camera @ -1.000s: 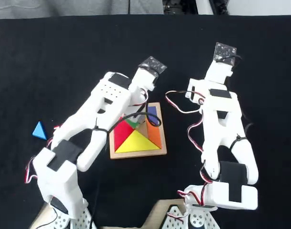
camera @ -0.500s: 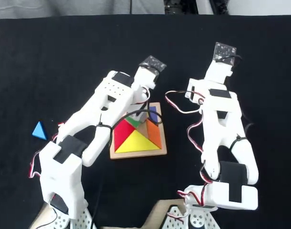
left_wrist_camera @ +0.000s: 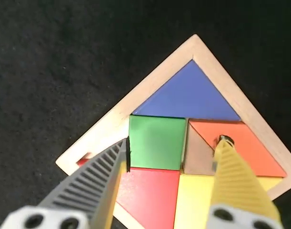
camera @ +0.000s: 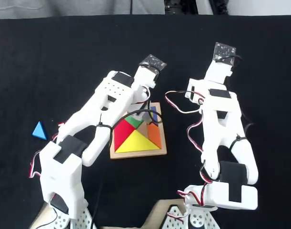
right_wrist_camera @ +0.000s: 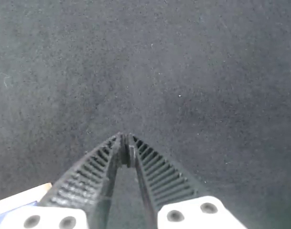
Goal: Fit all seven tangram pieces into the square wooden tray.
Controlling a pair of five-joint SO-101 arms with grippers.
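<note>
One blue triangle (camera: 39, 130) lies off the tray (camera: 138, 153); left claw (left_wrist_camera: 175, 142) wide above tray; right claw (right_wrist_camera: 125, 143) closed.

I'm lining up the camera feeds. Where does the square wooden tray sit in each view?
High view: wooden tray near the picture's middle.
Left wrist view: seen as a diamond beneath the open left gripper.
Right wrist view: likely the pale wooden sliver beside the shut right gripper.
Shared landmark: the blue triangle in one tray corner.

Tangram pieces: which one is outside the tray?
The small light-blue triangle, lying alone on the black cloth away from the wooden tray; the others sit inside it.
</note>
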